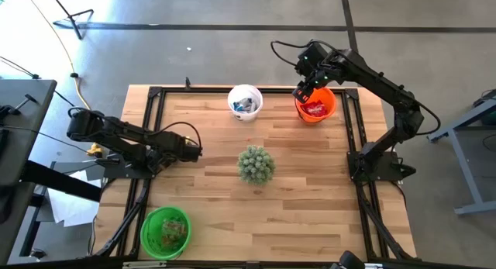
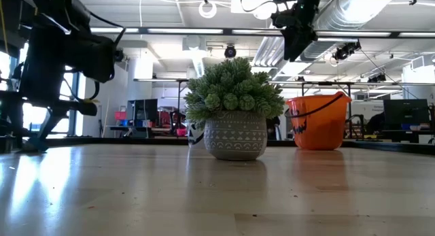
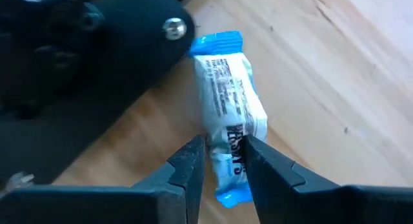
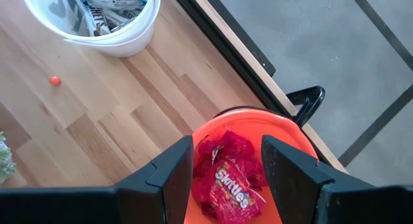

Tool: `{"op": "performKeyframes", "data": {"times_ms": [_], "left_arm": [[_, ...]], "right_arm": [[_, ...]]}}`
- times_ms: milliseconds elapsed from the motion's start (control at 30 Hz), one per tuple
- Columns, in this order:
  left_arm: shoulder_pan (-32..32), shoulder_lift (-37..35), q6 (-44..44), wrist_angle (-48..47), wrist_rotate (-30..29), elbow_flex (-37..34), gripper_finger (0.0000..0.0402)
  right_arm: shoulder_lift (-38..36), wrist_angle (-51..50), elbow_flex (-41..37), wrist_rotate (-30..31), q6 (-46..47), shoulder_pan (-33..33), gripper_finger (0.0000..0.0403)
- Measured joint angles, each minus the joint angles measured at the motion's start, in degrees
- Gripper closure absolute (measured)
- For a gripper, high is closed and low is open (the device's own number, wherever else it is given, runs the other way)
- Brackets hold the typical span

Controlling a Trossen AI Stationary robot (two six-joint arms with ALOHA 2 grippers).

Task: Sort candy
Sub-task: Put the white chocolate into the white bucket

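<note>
**Left pincer around blue-and-white candy, right pincer part open above orange bucket**

Left pincer (image 3: 222,169): jaws part open around a light blue-and-white wrapped candy bar (image 3: 227,114), near one end of the wrapper, not yet closed on it. Bar lies on the light wooden slatted counter (image 1: 310,207). In the high view the left pincer (image 1: 194,150) sits over the left half of the counter, roughly mid-depth, inward of the left edge.

Right pincer (image 4: 226,175): jaws part open, nothing between them. It hovers directly above the orange plastic bucket (image 4: 303,143) near the far right corner of the counter. High view puts it (image 1: 304,91) over the bucket's rim on the far side.

Candy locations:
- Shiny red candy packets (image 4: 229,175) piled inside the orange bucket; top one reads "Skittles".
- Blue-and-white and silver wrapped bars (image 4: 106,8) inside the round white plastic bucket (image 1: 245,102), at the middle of the far edge, beside the orange bucket but apart from it.
- Small mixed pieces (image 1: 172,230) in the round green plastic bucket (image 1: 147,236), near the near left corner.
- One tiny orange piece (image 4: 55,81) loose on the counter, near the white bucket.

Green spiky ball-shaped plant in a grey patterned pot (image 2: 234,117) stands upright at about the centre of the counter, well apart from all three buckets.
</note>
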Motion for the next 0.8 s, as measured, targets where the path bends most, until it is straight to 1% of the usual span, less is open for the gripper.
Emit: {"op": "performKeyframes", "data": {"times_ms": [167,367,467,667,800], "left_arm": [[0.5,-0.19,0.0,4.52,-1.23,-3.54,0.0302],[0.48,-0.2,0.97,5.11,-1.84,-4.14,0.0306],[0.48,-0.17,1.15,5.28,-1.97,-4.21,0.0325],[0.5,0.0,3.17,4.1,-2.29,-2.54,0.0389],[0.5,0.16,3.24,3.67,-2.4,-1.33,0.0393]], "right_arm": [[0.0,0.48,0.0,0.0,0.02,0.0,0.0224],[0.0,0.57,0.0,0.0,0.5,0.0,0.0224],[0.0,0.93,0.0,0.0,0.61,0.0,0.0224],[0.0,1.36,0.0,0.0,0.85,0.0,0.0224],[0.0,1.47,0.0,0.0,1.95,0.0,0.0224]]}}
